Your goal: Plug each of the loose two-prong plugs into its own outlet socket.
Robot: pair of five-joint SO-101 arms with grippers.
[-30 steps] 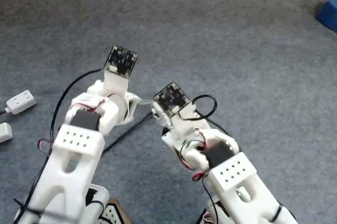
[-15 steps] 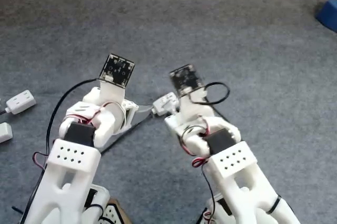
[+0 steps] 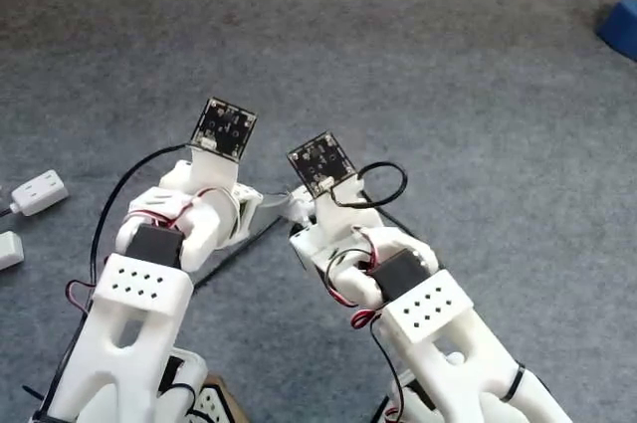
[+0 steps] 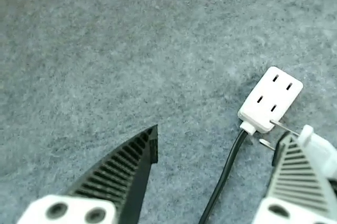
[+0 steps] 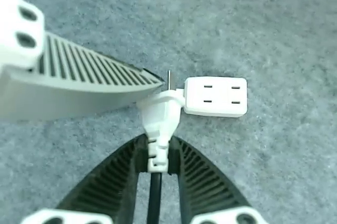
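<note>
My right gripper [image 5: 156,149] is shut on a white two-prong plug [image 5: 160,112], gripping it where its black cord begins. The plug is held in the air near the short end of a white outlet block [image 5: 215,96], and its prongs point past that end, outside the slots. The same outlet block [image 4: 270,100] lies on the carpet with its black cord [image 4: 226,171] running between the fingers of my open left gripper [image 4: 218,139]. The plug [image 4: 316,147] shows just beyond that gripper's pale finger [image 4: 292,176]. In the high view both wrists meet at mid-table around the outlet block [image 3: 289,204].
Grey carpet covers the table. A second white outlet block [image 3: 38,191] and another white piece [image 3: 8,249] lie at the far left edge. A blue object [image 3: 622,25] sits at the back right corner. A black cord [image 3: 234,254] trails toward the front.
The right wrist swung right half a second ago, then turned back left toward the left arm. The left arm shifted only slightly.
</note>
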